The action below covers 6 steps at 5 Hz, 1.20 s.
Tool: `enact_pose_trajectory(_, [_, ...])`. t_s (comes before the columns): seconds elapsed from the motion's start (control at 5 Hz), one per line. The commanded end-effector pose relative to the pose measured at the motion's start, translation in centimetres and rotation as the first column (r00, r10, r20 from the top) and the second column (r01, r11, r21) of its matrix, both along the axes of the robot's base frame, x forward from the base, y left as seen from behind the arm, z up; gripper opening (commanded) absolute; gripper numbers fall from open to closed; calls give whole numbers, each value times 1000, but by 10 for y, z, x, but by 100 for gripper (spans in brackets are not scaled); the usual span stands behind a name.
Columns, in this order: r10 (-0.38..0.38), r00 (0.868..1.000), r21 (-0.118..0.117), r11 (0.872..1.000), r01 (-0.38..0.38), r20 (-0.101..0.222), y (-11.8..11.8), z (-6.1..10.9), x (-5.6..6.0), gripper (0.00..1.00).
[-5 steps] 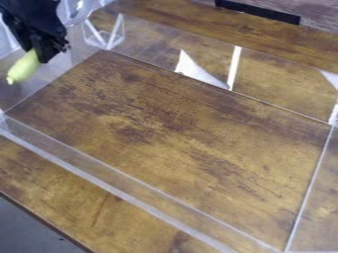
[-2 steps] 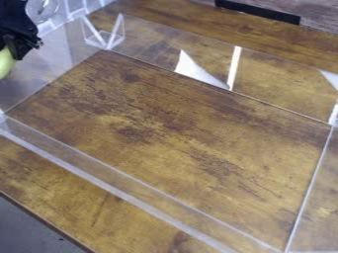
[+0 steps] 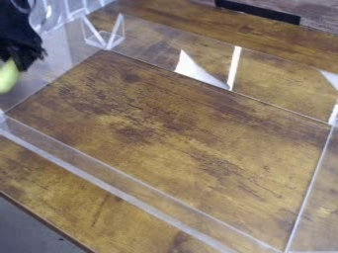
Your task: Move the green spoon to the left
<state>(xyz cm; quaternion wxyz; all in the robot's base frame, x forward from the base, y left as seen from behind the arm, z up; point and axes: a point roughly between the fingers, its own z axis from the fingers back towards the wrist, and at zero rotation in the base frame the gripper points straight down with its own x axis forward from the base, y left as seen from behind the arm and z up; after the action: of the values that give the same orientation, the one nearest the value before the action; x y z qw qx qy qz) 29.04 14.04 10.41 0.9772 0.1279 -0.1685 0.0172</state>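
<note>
A: What lies nearest us?

B: Bare wooden counter inside a clear wall, to the right of the hand.

A: And the hand?

B: The black hand at the far left edge, clenched on the green spoon, which pokes out just below it.

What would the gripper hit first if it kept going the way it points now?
Probably the wooden tabletop at the frame's left edge. The gripper points steeply down, shut on the green spoon, so the spoon would likely touch first. Depth is unclear.
</note>
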Motion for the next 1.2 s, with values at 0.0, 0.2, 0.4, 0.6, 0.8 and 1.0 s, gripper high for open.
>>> enact_pose_trajectory(0.0, [-19, 999, -16, 1000, 19, 34, -23, -9, 7, 0])
enact_pose_trajectory(0.2, [-26, 999, -37, 999, 27, 30, -29, -26, 20, 0])
enact_pose_trajectory(0.4, [-32, 999, -55, 998, 34, 27, -28, -40, 36, 0])
enact_pose_trajectory(0.6, [-59, 998, -63, 996, 60, 23, -13, -45, 46, 0])
enact_pose_trajectory(0.8, [-73, 997, -61, 995, 75, 23, 4, -43, 53, 0])
enact_pose_trajectory(1.0, [-78, 997, -72, 994, 78, 9, 14, -42, 55, 100])
